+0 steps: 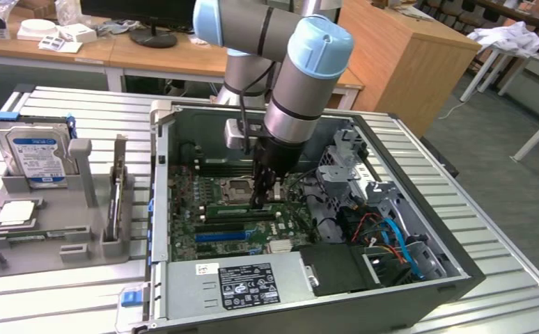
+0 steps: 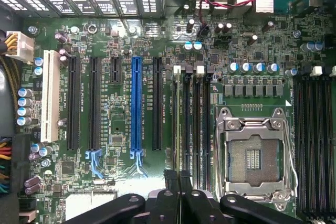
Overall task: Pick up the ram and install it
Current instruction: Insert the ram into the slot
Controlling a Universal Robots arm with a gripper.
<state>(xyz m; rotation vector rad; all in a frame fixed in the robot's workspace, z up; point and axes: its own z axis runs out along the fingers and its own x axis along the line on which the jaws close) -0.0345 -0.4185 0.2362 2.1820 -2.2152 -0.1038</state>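
At six o'clock of the CPU socket (image 1: 239, 186), exterior view, seating the ram (image 1: 228, 206) clamped in the gripper (image 1: 267, 202); likely needing even downward pressure.

Hard drive (image 1: 37, 153) upright in grey holder (image 1: 44, 233), at exterior view's left of open case (image 1: 436, 292); blue slot (image 2: 136, 108) on motherboard (image 2: 118, 153).

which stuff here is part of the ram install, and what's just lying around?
In the job: gripper, memory slots under it, thin green stick at its tip (likely the ram).
Lying about: hard drive and silver chip on the grey tray.
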